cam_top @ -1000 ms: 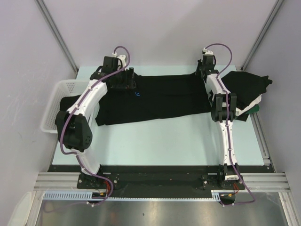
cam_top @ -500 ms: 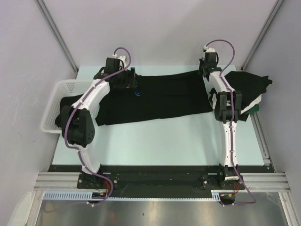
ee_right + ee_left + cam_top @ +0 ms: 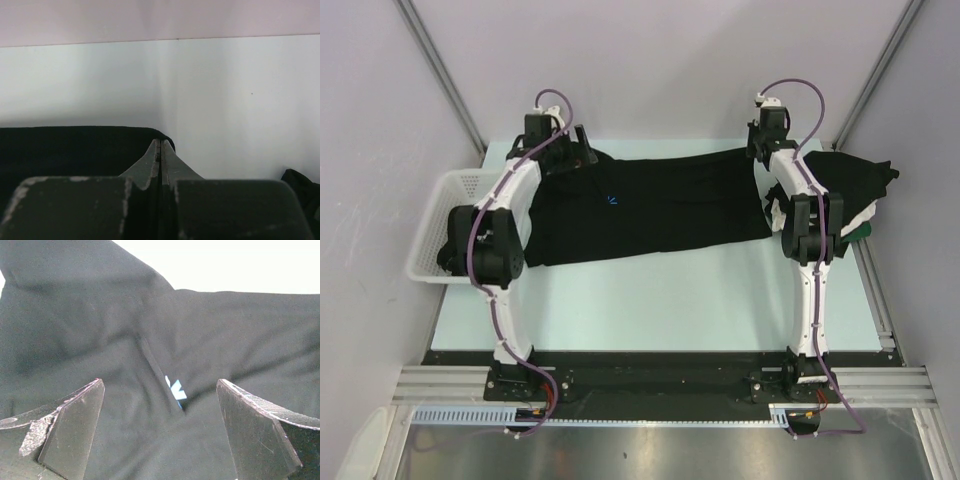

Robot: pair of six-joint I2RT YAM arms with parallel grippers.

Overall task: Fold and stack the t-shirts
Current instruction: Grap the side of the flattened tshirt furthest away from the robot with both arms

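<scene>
We're at the spread-out step: black t-shirt [image 3: 660,210] flat across the far desk [image 3: 650,300]. Left gripper [image 3: 160,387] jaws wide apart above it, empty. Right gripper [image 3: 160,142] jaws clamped on its far right corner. We reckon next: regrasp edges, fold.

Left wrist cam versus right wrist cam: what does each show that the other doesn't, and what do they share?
Only left wrist: the left gripper open over the cloth, with a blue chest mark and a crease between its fingers. Only right wrist: the right gripper shut at the cloth's corner (whether it pinches the cloth is unclear), bare table, and other dark cloth at the frame's edge. Both: the spread black t-shirt.
</scene>
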